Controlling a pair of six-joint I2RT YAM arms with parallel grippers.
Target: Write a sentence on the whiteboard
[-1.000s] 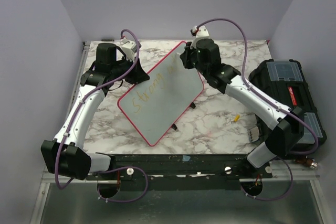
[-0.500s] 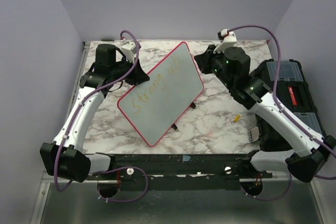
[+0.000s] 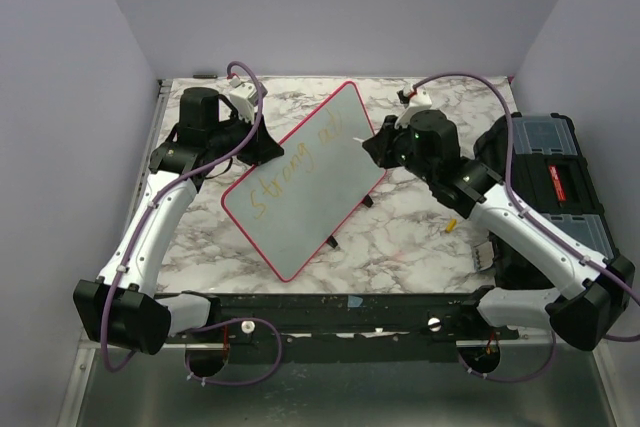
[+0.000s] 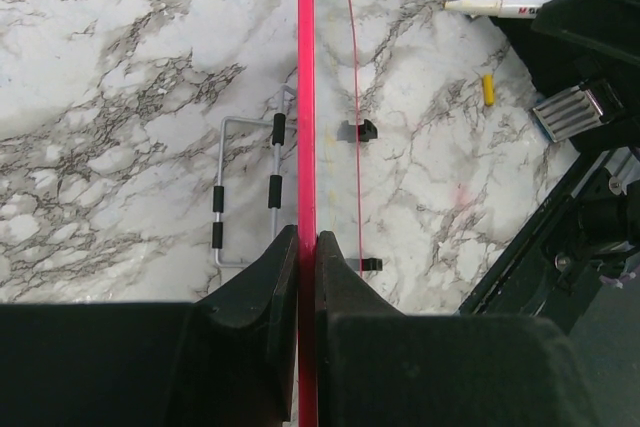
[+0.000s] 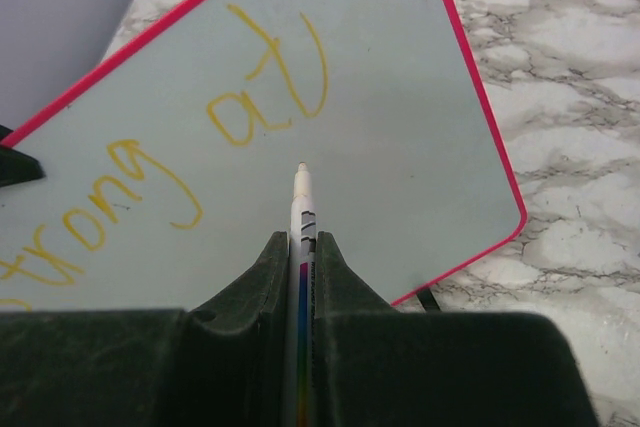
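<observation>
Whiteboard (image 3: 312, 209): pale grey-white panel with rounded corners and a red-pink rim, at table centre, its long axis running from 7 to 1 o'clock in the top view. Two small black feet show on its 4 o'clock edge. The sentence (image 3: 285, 173) so far reads "Strong at" in thin yellow-orange cursive along the upper half.

Left gripper (image 4: 308, 243): jaws closed tight on the rim at the board's 10 o'clock edge. Right gripper (image 5: 301, 245): jaws pinched on a white marker (image 5: 300, 193) at the board's 2 o'clock edge. The marker's tip points at bare board just under "at"; contact cannot be confirmed.

Table (image 3: 420, 239): white marble with grey veins. A small yellow cap (image 3: 450, 225) lies at 4 o'clock from the board, well apart. A black toolbox (image 3: 545, 179) sits at the table's 3 o'clock edge. Plain lilac walls (image 3: 350, 7) enclose three sides.
</observation>
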